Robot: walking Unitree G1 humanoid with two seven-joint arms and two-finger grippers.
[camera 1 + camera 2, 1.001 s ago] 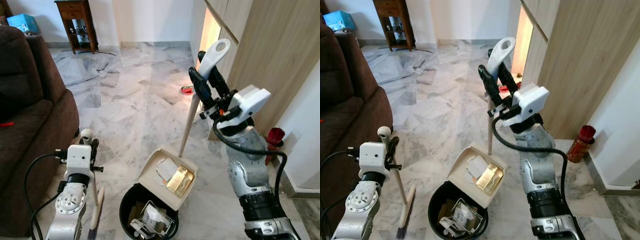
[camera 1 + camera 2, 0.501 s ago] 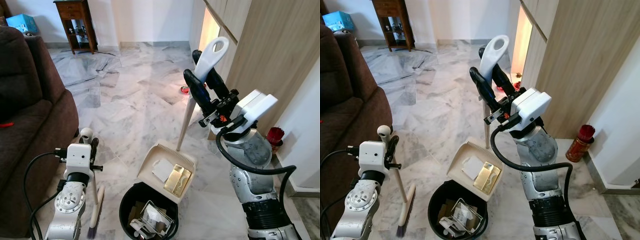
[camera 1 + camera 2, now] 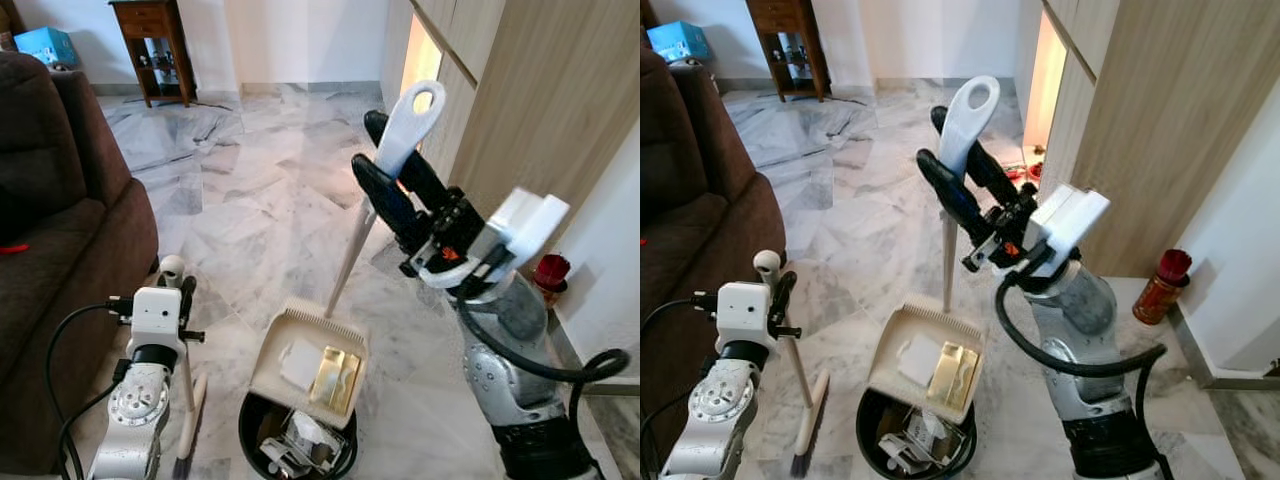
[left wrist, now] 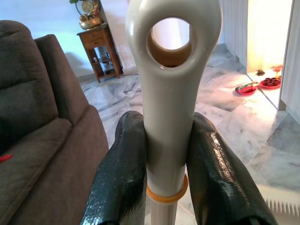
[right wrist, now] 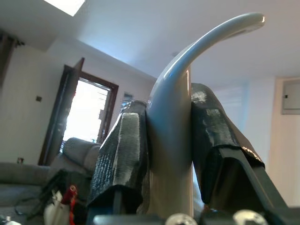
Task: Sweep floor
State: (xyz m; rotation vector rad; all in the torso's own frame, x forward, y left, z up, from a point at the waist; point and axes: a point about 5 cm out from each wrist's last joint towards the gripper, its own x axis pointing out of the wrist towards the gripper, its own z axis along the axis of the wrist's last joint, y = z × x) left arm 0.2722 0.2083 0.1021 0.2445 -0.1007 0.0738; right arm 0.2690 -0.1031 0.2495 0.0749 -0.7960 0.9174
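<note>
Dustpan (image 3: pixel 308 362) tips over your bin (image 3: pixel 297 440), litter not yet dropped; both jaws clamped, right on its handle, left on the broom (image 3: pixel 187 400).

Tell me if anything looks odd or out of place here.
Nothing spilled. The cream long-handled dustpan is tipped over the black round bin with a white paper and gold packet on it. Further off, red items lie on the marble floor.
</note>
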